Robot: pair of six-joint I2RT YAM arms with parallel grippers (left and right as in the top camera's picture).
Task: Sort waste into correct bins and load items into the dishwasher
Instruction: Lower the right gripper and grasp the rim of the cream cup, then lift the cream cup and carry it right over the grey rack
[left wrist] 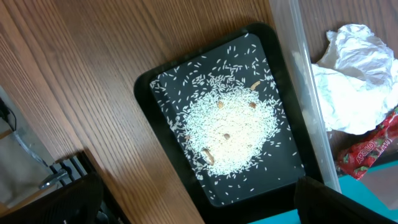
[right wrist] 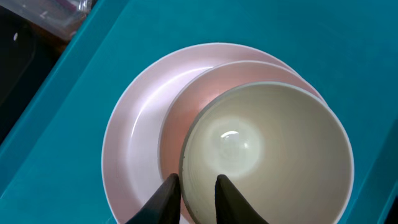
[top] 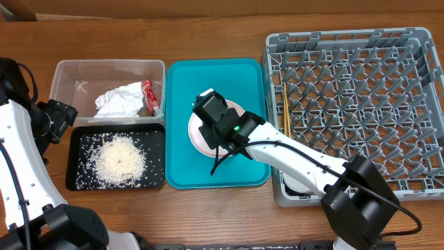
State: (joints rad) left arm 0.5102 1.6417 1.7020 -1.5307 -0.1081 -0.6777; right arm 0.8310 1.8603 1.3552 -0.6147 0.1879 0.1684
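Overhead: my right pincer [top: 211, 114] sits over the pink plate [top: 195, 137] on the teal tray [top: 179, 90]. The dish rack [top: 416, 104] is at 3 o'clock, with the chopsticks [top: 285, 111] lying along its 9 o'clock edge. My left pincer [top: 57, 117] is beside the clear tub [top: 69, 69], out of my way.

Left wrist: released wide and empty above the black tray [left wrist: 155, 87]. Rice [left wrist: 230, 124] is heaped there; the napkin [left wrist: 354, 74] and red wrapper [left wrist: 370, 146] are in the tub — food kept apart from dry waste.

Right wrist: part open astride the cup [right wrist: 267, 149] rim at 6 o'clock, one finger inside and one outside — set for a pinch suited to lifting it off the plate.
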